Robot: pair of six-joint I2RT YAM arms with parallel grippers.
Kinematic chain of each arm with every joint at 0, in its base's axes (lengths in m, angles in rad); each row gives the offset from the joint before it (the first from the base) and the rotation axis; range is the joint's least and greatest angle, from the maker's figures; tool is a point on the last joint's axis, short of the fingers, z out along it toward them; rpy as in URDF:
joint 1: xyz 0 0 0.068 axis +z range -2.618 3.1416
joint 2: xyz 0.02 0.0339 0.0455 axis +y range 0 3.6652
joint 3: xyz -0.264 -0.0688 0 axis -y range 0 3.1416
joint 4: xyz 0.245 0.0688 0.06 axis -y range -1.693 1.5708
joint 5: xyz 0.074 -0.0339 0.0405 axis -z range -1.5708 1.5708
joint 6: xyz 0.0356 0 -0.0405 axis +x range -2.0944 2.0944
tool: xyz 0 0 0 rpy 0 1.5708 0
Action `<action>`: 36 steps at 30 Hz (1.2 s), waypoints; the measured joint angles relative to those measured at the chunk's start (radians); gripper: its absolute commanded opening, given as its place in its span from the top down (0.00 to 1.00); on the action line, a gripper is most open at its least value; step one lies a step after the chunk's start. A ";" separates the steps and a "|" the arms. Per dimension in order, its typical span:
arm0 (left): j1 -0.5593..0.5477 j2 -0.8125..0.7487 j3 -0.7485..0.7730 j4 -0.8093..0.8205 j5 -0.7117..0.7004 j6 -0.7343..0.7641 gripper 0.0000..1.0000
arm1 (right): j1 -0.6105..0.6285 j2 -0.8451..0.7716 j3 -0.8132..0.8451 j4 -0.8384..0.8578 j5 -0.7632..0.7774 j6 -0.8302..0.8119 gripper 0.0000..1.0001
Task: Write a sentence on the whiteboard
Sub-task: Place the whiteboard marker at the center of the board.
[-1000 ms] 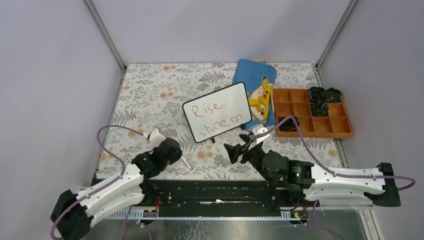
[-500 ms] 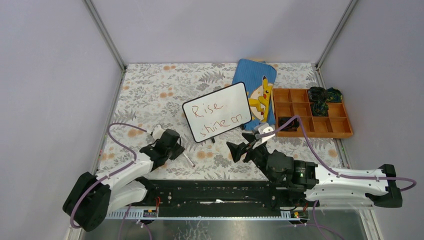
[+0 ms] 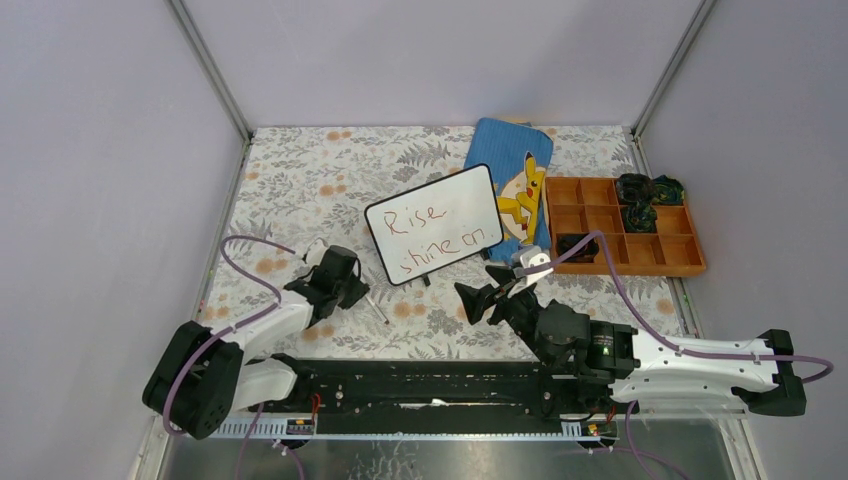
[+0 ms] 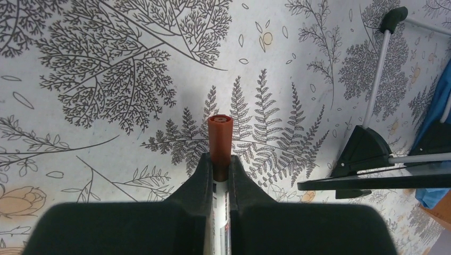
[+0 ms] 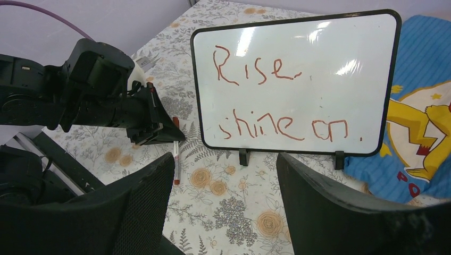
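The whiteboard [image 3: 433,222] stands tilted on its two black feet mid-table, with "Rise shine on." in red; it fills the right wrist view [image 5: 298,79]. My left gripper [image 3: 358,294] sits low over the mat left of the board and is shut on a white marker [image 3: 378,311]. The marker's red-capped end [image 4: 219,139] sticks out past the fingertips [image 4: 202,170]. The right wrist view shows the marker [image 5: 174,156] down against the mat. My right gripper [image 3: 483,297] is open and empty, just in front of the board's lower edge [image 5: 223,159].
A blue Pikachu pouch [image 3: 515,185] lies behind and right of the board. An orange compartment tray [image 3: 600,250] with dark bundles stands at the right. Floral mat covers the table; walls close in left and right.
My left arm reached out a little, and its gripper with the marker shifted slightly farther from me. My right gripper stayed almost where it was.
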 measured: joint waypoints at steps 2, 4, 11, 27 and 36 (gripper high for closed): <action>0.005 0.014 0.008 0.005 0.004 0.010 0.88 | 0.000 0.000 0.000 -0.004 0.000 0.005 0.24; 0.008 0.024 0.013 0.009 0.008 0.017 0.85 | 0.000 -0.001 0.000 -0.014 0.000 0.009 0.25; 0.010 0.043 0.014 0.035 0.018 0.035 0.75 | 0.000 -0.001 0.000 -0.035 0.000 0.023 0.25; 0.010 0.046 0.015 0.047 0.022 0.042 0.69 | 0.000 -0.008 0.000 -0.048 0.000 0.045 0.25; 0.010 0.044 0.015 0.049 0.023 0.042 0.67 | 0.000 -0.012 0.000 -0.051 0.001 0.053 0.25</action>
